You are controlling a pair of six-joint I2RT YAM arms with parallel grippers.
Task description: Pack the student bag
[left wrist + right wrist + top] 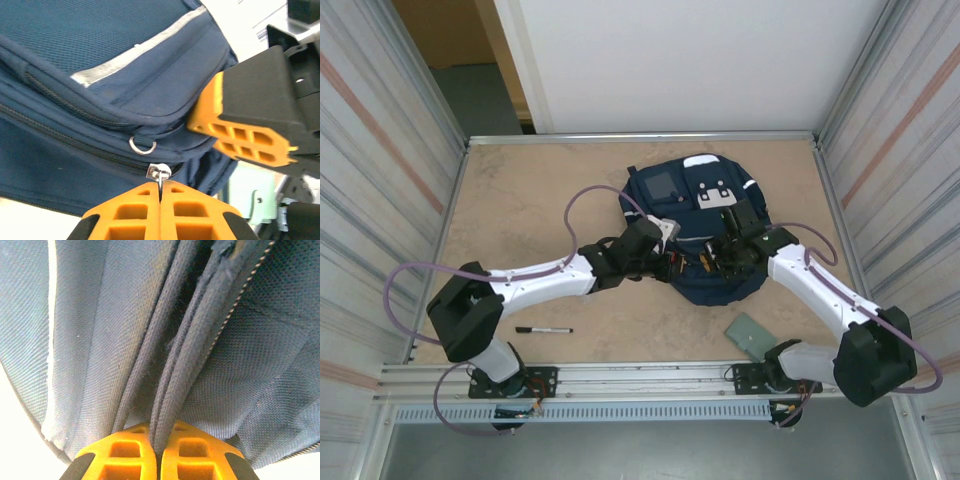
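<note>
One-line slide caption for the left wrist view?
Left claw shut on the silver zipper pull of the navy student bag, below a reflective stripe.

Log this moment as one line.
left gripper: shut on zipper pull | right gripper: shut on student bag edge | bag on table

Student bag point(115, 30) of matt woven cloth

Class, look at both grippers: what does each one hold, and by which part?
The left gripper pinches the student bag by its metal zipper pull; the right gripper grips a corded fabric seam of the bag.
</note>
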